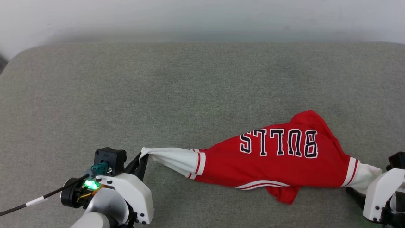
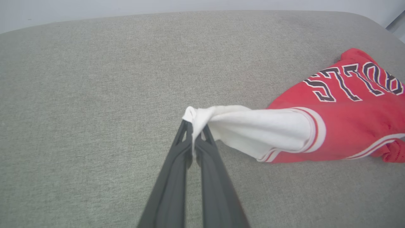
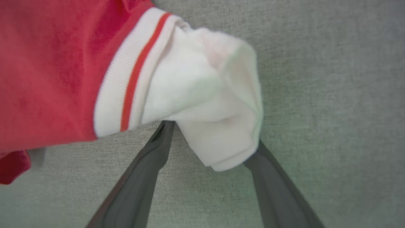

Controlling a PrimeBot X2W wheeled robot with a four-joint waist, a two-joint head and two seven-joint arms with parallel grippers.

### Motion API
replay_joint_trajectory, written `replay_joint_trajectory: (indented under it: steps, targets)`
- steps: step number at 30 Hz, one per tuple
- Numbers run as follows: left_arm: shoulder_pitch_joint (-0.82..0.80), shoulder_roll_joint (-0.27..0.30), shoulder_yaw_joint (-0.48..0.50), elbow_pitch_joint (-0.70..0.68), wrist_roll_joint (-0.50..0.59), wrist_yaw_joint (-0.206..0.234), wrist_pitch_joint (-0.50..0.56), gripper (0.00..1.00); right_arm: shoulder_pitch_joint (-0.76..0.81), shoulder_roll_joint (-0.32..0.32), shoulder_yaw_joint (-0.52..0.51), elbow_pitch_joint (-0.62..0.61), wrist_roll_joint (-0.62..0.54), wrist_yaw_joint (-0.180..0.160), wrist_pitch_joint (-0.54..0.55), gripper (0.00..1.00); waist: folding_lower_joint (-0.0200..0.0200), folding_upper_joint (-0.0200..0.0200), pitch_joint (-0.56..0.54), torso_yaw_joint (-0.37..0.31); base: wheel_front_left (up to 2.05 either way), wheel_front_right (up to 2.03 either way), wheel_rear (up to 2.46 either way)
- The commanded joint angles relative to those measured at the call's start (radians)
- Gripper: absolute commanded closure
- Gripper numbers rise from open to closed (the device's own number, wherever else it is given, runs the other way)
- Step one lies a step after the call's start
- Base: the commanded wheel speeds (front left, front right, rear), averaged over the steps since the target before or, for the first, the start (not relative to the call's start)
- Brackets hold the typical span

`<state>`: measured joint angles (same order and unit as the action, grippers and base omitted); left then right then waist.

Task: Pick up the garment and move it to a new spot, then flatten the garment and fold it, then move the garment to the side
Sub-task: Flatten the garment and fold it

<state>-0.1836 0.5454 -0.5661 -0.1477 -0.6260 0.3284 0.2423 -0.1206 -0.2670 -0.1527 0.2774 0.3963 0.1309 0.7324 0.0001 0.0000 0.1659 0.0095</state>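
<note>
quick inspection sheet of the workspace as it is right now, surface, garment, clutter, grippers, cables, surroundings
surface: grey woven surface, rounded far corners, bare apart from the garment
garment: red garment, BULLS print up, drawn out sideways between its two white sleeves, lower part bunched
clutter: nothing seen
left gripper: left gripper shut on one white sleeve end, which is lifted off the surface
right gripper: right gripper fingers spread, other white sleeve lying between them, tips hidden by cloth
cables: dark cable with a white band, at the left wrist
surroundings: pale wall behind
</note>
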Motion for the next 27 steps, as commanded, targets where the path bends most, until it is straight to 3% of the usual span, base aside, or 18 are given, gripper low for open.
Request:
replay_joint_trajectory:
  steps: [1, 2, 4, 10, 16, 22, 27]
  targets:
    - [-0.012, -0.007, 0.002, 0.002, 0.004, -0.001, -0.010, 1.00, -0.007, 0.001, 0.011, 0.033, 0.010, 0.000, 0.030, 0.00, -0.0001, 0.0000, 0.006, 0.010, 0.00, 0.00, 0.00]
    - [-0.012, -0.007, 0.002, 0.005, 0.004, -0.002, -0.011, 1.00, -0.005, 0.002, 0.022, 0.050, 0.011, 0.000, 0.053, 0.48, -0.0001, 0.0000, 0.005, 0.013, 0.00, 0.00, 0.00]
    - [-0.011, -0.007, 0.002, 0.010, 0.000, -0.006, -0.016, 1.00, -0.003, 0.013, 0.029, 0.072, 0.027, 0.000, 0.088, 1.00, -0.0001, 0.0000, 0.002, 0.017, 0.00, 0.00, 0.00]
    - [0.012, -0.013, 0.012, 0.020, -0.008, 0.001, -0.043, 1.00, -0.001, -0.003, 0.033, 0.044, 0.037, 0.000, 0.127, 1.00, -0.0001, 0.0000, -0.042, 0.013, 0.00, 0.00, 0.00]
    - [-0.016, 0.006, 0.053, 0.003, 0.003, 0.005, -0.097, 1.00, -0.026, -0.037, 0.055, -0.121, 0.040, 0.000, 0.132, 1.00, -0.0001, 0.0000, -0.101, -0.007, 0.00, 0.00, 0.00]
    - [-0.136, 0.020, 0.098, 0.032, -0.019, -0.038, -0.091, 1.00, -0.103, -0.054, 0.080, -0.255, 0.030, 0.000, 0.162, 1.00, -0.0001, 0.0000, -0.139, -0.020, 0.00, 0.00, 0.00]
    - [-0.321, -0.002, 0.117, 0.135, -0.046, -0.105, -0.065, 1.00, -0.250, -0.069, 0.109, -0.229, 0.030, 0.000, 0.171, 1.00, -0.0001, 0.0000, -0.137, -0.026, 0.00, 0.00, 0.00]
